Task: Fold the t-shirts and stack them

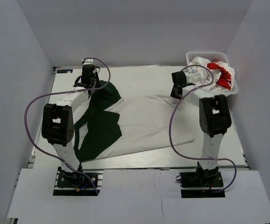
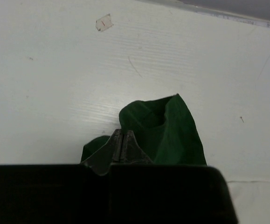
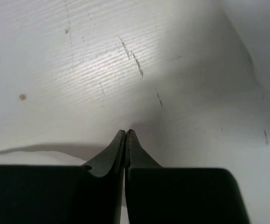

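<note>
The large white t-shirt [image 1: 144, 123] with dark green sleeves lies spread across the table, its green side to the left. My left gripper [image 1: 89, 87] is at its far left corner. In the left wrist view the left gripper [image 2: 121, 133] is shut, with the bunched green sleeve [image 2: 172, 130] around the tips. My right gripper [image 1: 176, 94] is at the shirt's far right corner. In the right wrist view it [image 3: 126, 132] is shut, with a white cloth edge [image 3: 13, 150] running under the fingers. The second t-shirt [image 1: 214, 72], white with red print, sits crumpled in the basket.
The white lattice basket [image 1: 193, 55] stands at the table's far right corner, close behind the right arm. Bare white table [image 1: 139, 77] lies beyond the shirt. A small taped label [image 2: 104, 22] is on the table ahead of the left gripper. Grey walls close in the sides.
</note>
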